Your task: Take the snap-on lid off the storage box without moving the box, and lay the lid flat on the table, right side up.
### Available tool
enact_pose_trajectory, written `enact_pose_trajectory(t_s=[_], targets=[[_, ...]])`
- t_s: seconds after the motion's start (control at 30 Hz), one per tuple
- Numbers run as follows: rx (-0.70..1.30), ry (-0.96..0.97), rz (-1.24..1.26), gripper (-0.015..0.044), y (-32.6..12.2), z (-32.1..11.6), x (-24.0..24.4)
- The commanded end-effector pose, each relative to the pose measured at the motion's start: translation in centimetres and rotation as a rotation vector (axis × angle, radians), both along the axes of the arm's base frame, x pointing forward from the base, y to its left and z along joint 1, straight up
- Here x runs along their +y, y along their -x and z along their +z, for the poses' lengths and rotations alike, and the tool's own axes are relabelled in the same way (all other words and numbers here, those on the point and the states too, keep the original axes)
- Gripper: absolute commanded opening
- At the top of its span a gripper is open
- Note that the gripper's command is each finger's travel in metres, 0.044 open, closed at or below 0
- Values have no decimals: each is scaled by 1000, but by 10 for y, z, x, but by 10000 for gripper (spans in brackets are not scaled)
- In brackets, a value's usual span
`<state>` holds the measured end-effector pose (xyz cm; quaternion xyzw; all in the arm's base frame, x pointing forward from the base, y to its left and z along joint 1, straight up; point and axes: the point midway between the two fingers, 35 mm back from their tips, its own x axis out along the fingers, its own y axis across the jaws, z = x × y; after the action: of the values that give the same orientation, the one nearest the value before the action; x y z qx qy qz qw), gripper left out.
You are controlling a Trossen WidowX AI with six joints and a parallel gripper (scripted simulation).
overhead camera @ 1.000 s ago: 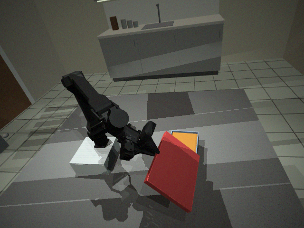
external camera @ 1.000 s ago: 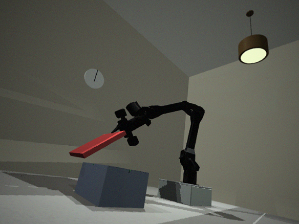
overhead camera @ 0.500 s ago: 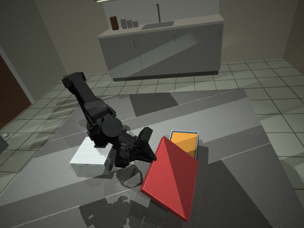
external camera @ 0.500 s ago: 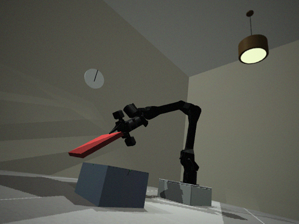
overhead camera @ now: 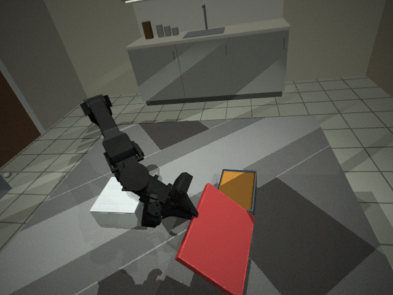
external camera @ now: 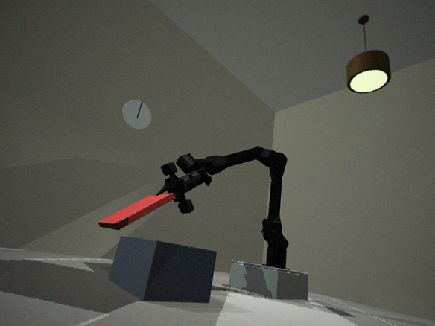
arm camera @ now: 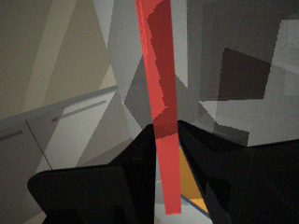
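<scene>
The red lid point(overhead camera: 221, 238) point(external camera: 139, 210) point(arm camera: 161, 84) is off the box and hangs in the air, tilted, its far end lower than the gripped end. My gripper point(overhead camera: 194, 216) point(external camera: 165, 195) point(arm camera: 164, 127) is shut on one edge of the lid. The blue-grey storage box point(external camera: 133, 264) stands on the table with its top open and its orange inside point(overhead camera: 238, 187) point(arm camera: 189, 179) showing. In the top view the lid covers the near part of the box. In the exterior view the lid is above the box, with a gap between them.
The arm's base stands on a pale block point(overhead camera: 118, 198) point(external camera: 255, 281), beside the box. The grey table top point(overhead camera: 295, 228) point(external camera: 66, 285) lies under the box and the block. A kitchen counter point(overhead camera: 215, 66) with a sink stands beyond the table.
</scene>
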<state>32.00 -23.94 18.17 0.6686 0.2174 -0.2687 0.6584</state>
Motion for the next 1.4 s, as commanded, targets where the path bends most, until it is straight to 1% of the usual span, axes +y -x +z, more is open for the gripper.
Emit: enact_pose_trajectory(t_s=[0.0,0.43,0.77,1.37], targets=[[-15,13,6,0,0,7,-11],[-15,15,6,0,5,8,-35],[-15,15,6,0,6,6,-35],[-15,15,6,0,7,-15,-33]])
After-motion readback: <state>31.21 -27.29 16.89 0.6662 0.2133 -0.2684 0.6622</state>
